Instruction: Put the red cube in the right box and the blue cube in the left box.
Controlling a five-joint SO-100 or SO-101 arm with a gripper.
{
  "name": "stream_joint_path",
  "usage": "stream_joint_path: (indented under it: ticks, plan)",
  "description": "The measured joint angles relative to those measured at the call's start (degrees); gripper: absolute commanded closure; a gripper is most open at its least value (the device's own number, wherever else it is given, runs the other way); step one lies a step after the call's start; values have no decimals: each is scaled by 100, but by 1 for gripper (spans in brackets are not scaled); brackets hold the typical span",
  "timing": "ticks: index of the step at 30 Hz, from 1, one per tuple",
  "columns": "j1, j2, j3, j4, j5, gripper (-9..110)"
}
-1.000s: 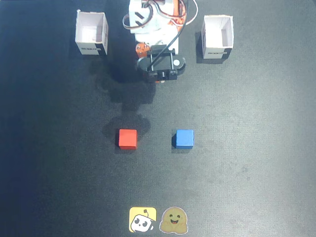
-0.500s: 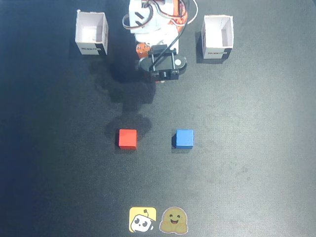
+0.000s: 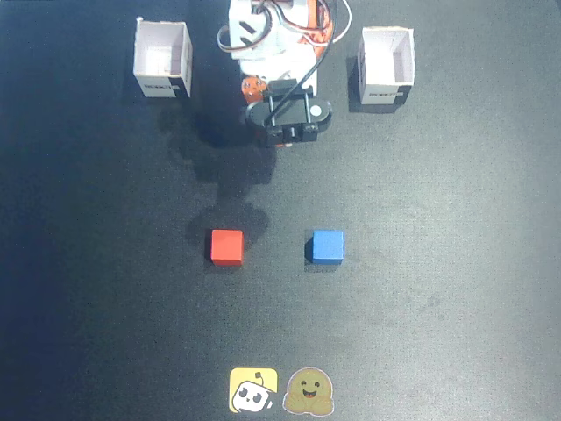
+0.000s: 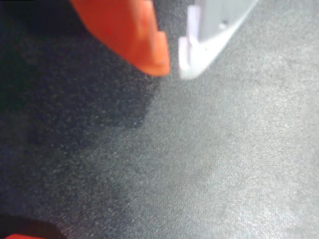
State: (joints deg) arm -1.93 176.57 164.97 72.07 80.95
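Observation:
The red cube (image 3: 226,246) lies on the dark mat, left of centre in the fixed view. The blue cube (image 3: 328,246) lies level with it, a little to its right. One white open box (image 3: 163,58) stands at the back left and another white open box (image 3: 386,67) at the back right. The arm (image 3: 285,110) is folded at the back centre between the boxes, far from both cubes. In the wrist view my gripper (image 4: 172,62) shows an orange finger (image 4: 134,35) and a white finger (image 4: 209,35), tips almost together over bare mat with nothing between them. Only the red cube's edge shows there, at the bottom left corner.
Two cartoon stickers (image 3: 280,391) sit at the front edge of the mat in the fixed view. The arm's shadow falls on the mat in front of its base.

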Motion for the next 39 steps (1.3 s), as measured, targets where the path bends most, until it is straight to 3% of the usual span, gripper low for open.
stream_joint_path:
  ticks: [16, 23, 39]
  plan:
    - [0, -141, -211, -35, 211, 101]
    - [229, -2874, -1890, -501, -114, 101]
    - [519, -5001, -3410, -1090, -536, 88]
